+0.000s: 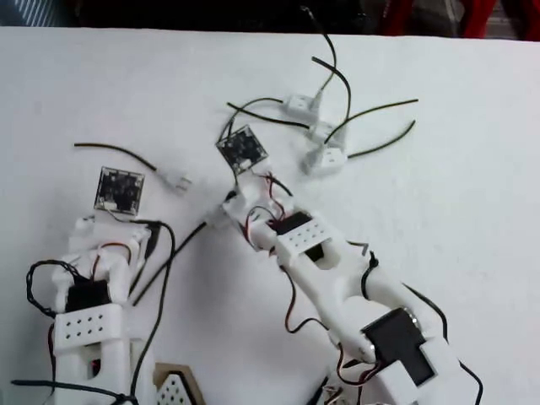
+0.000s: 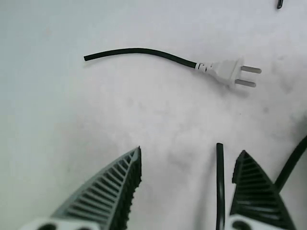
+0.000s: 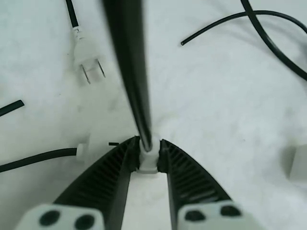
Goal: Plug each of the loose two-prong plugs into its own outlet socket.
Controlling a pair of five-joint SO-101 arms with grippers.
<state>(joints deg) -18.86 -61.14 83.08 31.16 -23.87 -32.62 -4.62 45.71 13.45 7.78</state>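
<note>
Your right claw [image 3: 149, 146] pinches a white plug [image 3: 147, 163] at its tips; the cord [image 3: 128, 72] may twist it loose. Your left claw [image 2: 190, 151] gapes wide.

Two white robot arms, the left arm [image 1: 89, 287] and the right arm [image 1: 337, 278], stand at one table [image 1: 472, 211] bearing several white two-prong plugs and several white sockets.
</note>
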